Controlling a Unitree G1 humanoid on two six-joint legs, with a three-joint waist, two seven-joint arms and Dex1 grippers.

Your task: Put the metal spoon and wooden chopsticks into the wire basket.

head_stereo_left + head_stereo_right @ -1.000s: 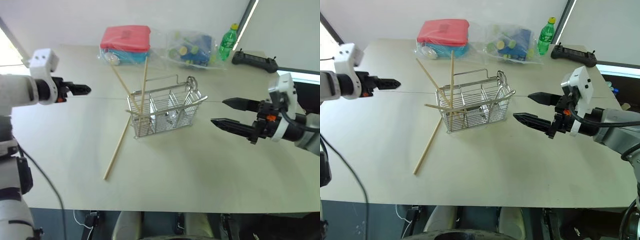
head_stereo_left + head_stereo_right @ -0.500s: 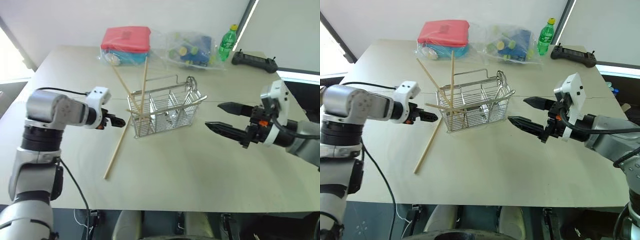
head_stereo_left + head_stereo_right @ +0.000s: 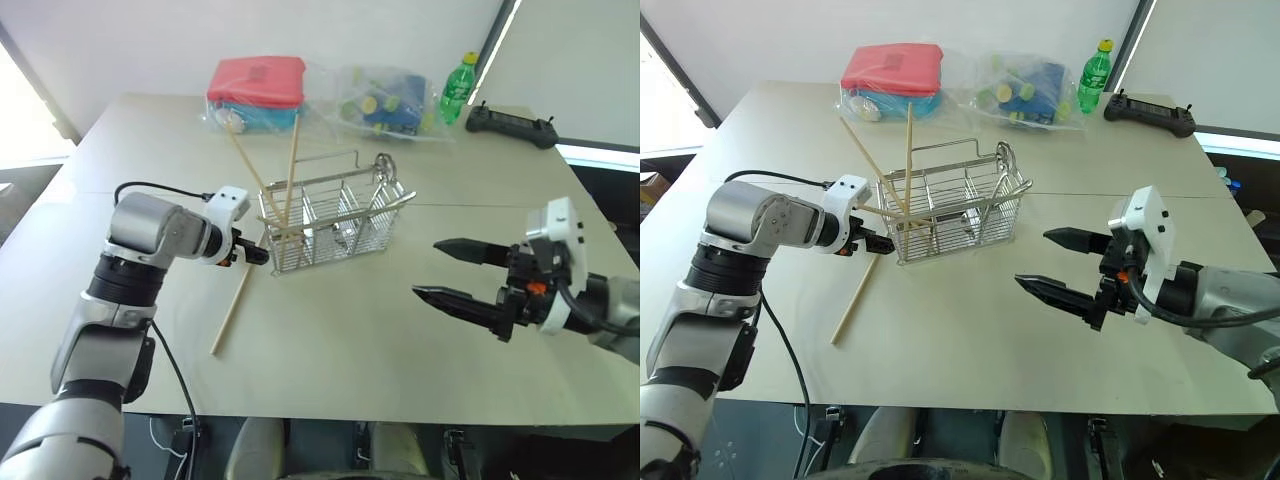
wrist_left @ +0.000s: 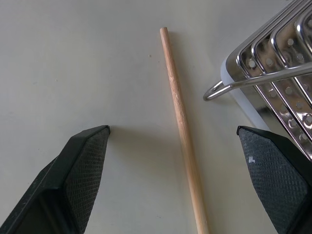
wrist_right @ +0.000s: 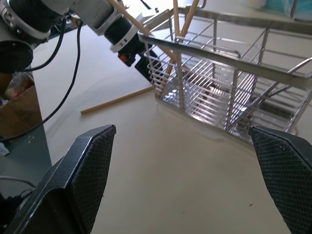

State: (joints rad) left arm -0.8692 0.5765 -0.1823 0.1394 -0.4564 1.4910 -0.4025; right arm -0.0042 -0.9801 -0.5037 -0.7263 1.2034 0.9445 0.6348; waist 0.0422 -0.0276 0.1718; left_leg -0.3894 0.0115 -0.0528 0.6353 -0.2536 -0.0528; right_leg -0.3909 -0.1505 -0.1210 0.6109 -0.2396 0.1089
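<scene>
1. Right gripper (image 3: 463, 270), nearest at about 4 o'clock of the wire basket (image 3: 335, 222), has drawn back toward the table's near edge, jaws spread and empty.
2. A loose wooden chopstick (image 3: 233, 308) lies flat at the basket's 7 o'clock.
3. Left gripper (image 3: 256, 256) has swung in from the far left and dropped over that chopstick, jaws wide and empty, straddling it: likely the next pick.
4. Other wooden chopsticks (image 3: 290, 170) already stand in the basket; I cannot make out the metal spoon.

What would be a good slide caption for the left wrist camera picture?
Open left gripper straddling a wooden chopstick lying on the table, beside the wire basket's corner.
</scene>
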